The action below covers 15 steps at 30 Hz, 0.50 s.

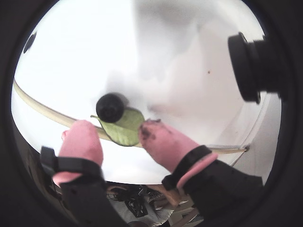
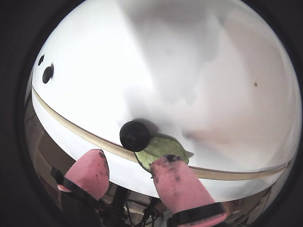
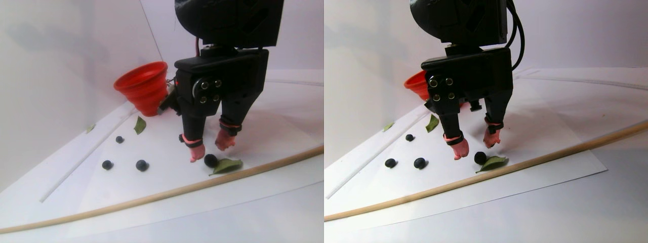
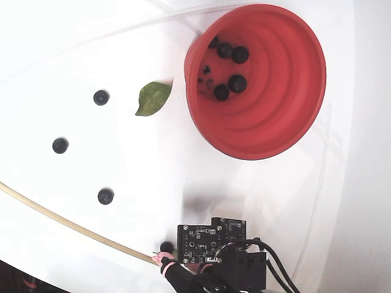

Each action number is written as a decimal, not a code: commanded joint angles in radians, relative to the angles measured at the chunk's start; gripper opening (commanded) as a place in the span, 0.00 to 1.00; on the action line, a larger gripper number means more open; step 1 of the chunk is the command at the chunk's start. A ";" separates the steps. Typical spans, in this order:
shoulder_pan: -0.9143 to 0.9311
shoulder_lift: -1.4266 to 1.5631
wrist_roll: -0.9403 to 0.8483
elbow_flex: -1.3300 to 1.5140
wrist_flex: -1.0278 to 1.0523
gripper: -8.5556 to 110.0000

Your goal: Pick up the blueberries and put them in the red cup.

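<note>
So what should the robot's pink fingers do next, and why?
Probably lower slightly and close on the blueberry. The fingers are open with the berry just ahead between them, resting beside a leaf, so they should pinch only the berry, then carry it to the red cup.

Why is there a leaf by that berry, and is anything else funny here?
The blueberry between the open claw tips rests against a green leaf, so the claw may pinch both. The claw's pink fingertips carry dark smudges. Another leaf lies beside the red cup, which looks tilted.
</note>
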 commanded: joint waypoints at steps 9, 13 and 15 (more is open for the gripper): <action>-0.021 -0.066 0.006 -0.023 -0.060 0.23; -0.021 -0.106 0.003 -0.029 -0.098 0.23; -0.017 -0.123 0.000 -0.037 -0.109 0.23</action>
